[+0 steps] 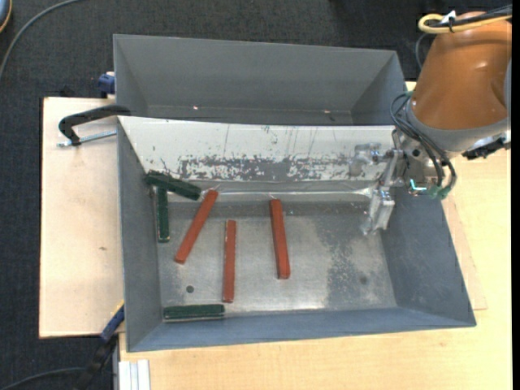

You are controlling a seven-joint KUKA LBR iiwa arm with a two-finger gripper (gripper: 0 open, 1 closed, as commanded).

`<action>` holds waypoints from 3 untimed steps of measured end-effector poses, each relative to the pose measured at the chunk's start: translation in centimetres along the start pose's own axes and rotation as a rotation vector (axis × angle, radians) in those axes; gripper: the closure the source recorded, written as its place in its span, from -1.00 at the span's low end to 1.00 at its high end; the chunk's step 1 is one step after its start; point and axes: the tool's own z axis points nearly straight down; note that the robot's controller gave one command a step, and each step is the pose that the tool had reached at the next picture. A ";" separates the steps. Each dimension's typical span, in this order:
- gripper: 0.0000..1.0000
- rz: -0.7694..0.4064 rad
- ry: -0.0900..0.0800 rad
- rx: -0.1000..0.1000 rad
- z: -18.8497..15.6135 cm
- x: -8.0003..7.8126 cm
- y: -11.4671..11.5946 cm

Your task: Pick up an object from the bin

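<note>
Hanging at three o'clock, jaw state untellable, your gripper (379,215) risked closing empty, the long red-brown stick (279,239) lying toward nine.

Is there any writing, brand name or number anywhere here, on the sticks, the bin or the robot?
There is no readable text. The red sticks, the dark green sticks, the grey bin and the robot's orange cover bear no words or numbers. The scratch marks on the bin's back wall are wear, not writing.
</note>
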 end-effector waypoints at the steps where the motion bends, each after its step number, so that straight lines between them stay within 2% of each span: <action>1: -1.00 0.038 0.001 -0.001 10.2 3.6 0.5; 2: -1.00 -0.355 -0.004 -0.002 15.7 2.8 8.4; 3: -1.00 -0.847 -0.006 0.002 16.8 3.3 10.3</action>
